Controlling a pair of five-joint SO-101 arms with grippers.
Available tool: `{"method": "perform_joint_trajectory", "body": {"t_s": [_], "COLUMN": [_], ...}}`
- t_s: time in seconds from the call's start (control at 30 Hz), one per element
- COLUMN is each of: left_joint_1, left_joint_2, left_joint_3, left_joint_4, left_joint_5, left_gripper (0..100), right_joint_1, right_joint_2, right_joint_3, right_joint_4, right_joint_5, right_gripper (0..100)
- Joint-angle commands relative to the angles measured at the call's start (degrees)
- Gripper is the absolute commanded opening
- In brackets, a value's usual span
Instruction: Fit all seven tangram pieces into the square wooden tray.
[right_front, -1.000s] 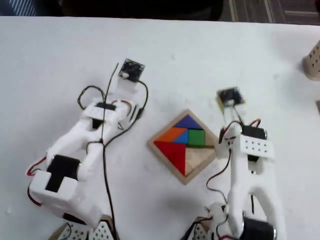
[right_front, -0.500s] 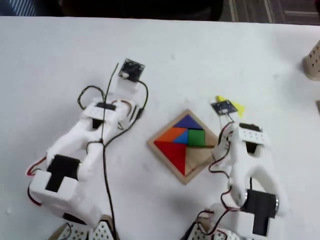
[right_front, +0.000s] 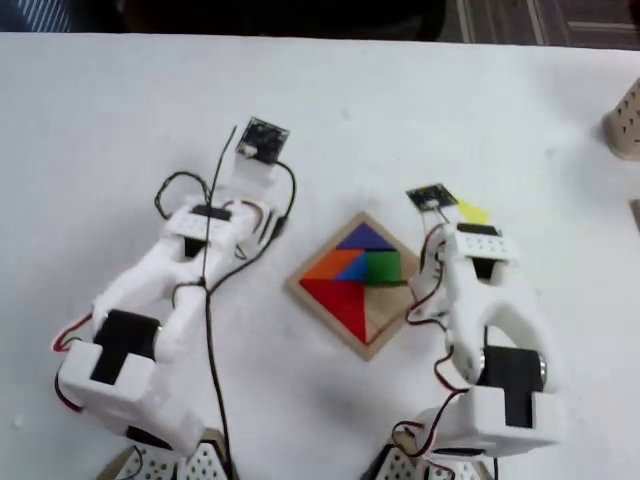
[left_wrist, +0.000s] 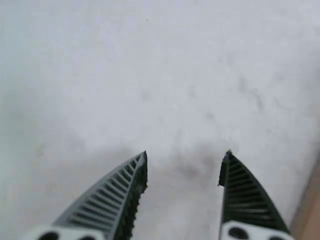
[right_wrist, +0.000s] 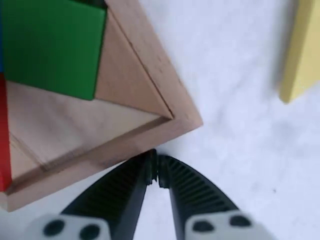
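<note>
The square wooden tray (right_front: 388, 308) lies between the two arms, standing on a corner like a diamond. It holds a purple triangle (right_front: 365, 238), an orange piece (right_front: 325, 265), a small blue piece (right_front: 352, 270), a green square (right_front: 383, 265) and a red triangle (right_front: 335, 300). A yellow piece (right_front: 470, 212) lies loose on the table past the right arm. In the right wrist view my right gripper (right_wrist: 156, 172) is shut, empty, with its tips against the tray's outer rim (right_wrist: 150, 65) near a corner, the yellow piece (right_wrist: 302, 55) off to the side. My left gripper (left_wrist: 185, 160) stands open over bare table.
A perforated wooden object (right_front: 625, 125) stands at the table's far right edge. Perforated plates (right_front: 170, 465) sit at the near edge by the arm bases. Cables (right_front: 210, 300) trail across the left arm. White table stretches behind the tray.
The right arm swung left toward the tray, which slid slightly left. The yellow piece, partly hidden under the arm before, is still partly covered. The left arm stayed still.
</note>
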Motion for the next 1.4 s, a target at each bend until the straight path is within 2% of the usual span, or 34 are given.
{"method": "perform_joint_trajectory", "body": {"t_s": [0.0, 0.43, 0.63, 0.83, 1.17, 1.27, 1.37], "left_joint_1": [-0.5, -2.0, -4.7, -4.4, -4.3, -4.3, -4.4], "left_joint_2": [-0.4, -0.6, -0.7, -0.7, -0.7, -0.7, -0.7], "left_joint_3": [-2.8, -2.8, -2.9, -2.9, -2.9, -2.8, -2.9], "left_joint_4": [0.1, 0.4, 0.4, 0.4, 0.4, 0.4, 0.4], "left_joint_5": [-0.8, -0.3, -0.2, -0.2, -0.2, -0.2, -0.2], "left_gripper": [24, 24, 24, 24, 24, 24, 24], "right_joint_1": [-7.1, -7.8, -2.7, 0.9, -7.4, -10.9, -11.1], "right_joint_2": [0.1, -6.1, -10.3, -10.7, -8.6, -3.3, 2.2], "right_joint_3": [-5.5, -5.0, -5.0, 0.1, 2.6, -1.8, -9.5], "right_joint_4": [-2.1, 2.1, 7.2, 4.4, -10.8, -9.7, -5.5], "right_joint_5": [-0.9, -5.3, -11.0, -10.5, -11.0, -11.0, -11.1], "right_gripper": [1.7, 1.7, 1.7, 1.7, 1.7, 1.7, 1.7]}}
